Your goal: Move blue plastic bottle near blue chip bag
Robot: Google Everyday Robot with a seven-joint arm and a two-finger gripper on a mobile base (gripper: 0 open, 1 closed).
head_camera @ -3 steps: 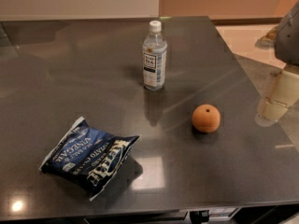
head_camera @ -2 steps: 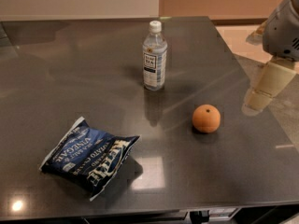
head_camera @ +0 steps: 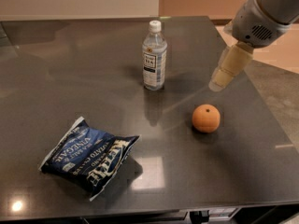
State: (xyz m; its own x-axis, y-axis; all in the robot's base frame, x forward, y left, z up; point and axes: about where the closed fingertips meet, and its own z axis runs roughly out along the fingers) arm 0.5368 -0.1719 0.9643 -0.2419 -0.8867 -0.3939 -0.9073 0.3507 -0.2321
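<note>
The blue plastic bottle (head_camera: 154, 56) stands upright on the dark table, at the back middle, with a white cap and a white label. The blue chip bag (head_camera: 88, 156) lies crumpled at the front left, well apart from the bottle. My gripper (head_camera: 223, 77) hangs above the table at the right, to the right of the bottle and above the orange. It holds nothing.
An orange (head_camera: 206, 118) sits on the table to the right of the middle, below the gripper. The dark glossy table (head_camera: 70, 87) ends at a right edge near my arm (head_camera: 261, 17) and at a front edge.
My arm and gripper have moved left and farther over the table, from beyond its right edge to above the orange. The bottle, bag and orange have not moved.
</note>
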